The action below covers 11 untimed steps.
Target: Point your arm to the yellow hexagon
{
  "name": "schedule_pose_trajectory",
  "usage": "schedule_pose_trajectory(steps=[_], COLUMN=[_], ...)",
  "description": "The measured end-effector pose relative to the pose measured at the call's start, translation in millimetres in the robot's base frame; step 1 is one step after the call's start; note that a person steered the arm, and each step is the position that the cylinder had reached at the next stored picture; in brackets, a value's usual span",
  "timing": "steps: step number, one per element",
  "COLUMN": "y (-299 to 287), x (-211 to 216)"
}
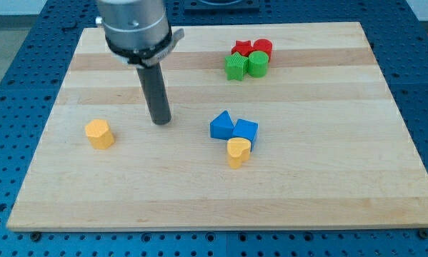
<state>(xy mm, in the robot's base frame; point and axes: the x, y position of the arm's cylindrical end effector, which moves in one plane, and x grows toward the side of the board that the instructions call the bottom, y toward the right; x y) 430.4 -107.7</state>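
Observation:
The yellow hexagon [99, 133] sits on the wooden board [221, 185] at the view's left. My tip [161, 122] rests on the board to the right of it and a little higher in the view, apart from it by about a block's width. A yellow heart-shaped block [238, 151] lies right of centre, touching a blue cube [246, 130] and next to a blue triangular block [221, 126].
At the view's top right a cluster holds a red star [241, 48], a red cylinder [262, 48], a green star [236, 68] and a green cylinder [257, 63]. The arm's grey body [133, 28] hangs over the board's top left.

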Motion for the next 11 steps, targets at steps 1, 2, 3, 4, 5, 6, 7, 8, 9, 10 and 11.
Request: schedule_pose_trajectory(steps=[1, 2, 3, 4, 5, 6, 7, 8, 9, 10, 11], y=[-25, -52, -57, -57, -63, -83, -109, -124, -124, -122, -106], x=[-13, -13, -13, -13, -13, -14, -16, -3, 16, 36, 48])
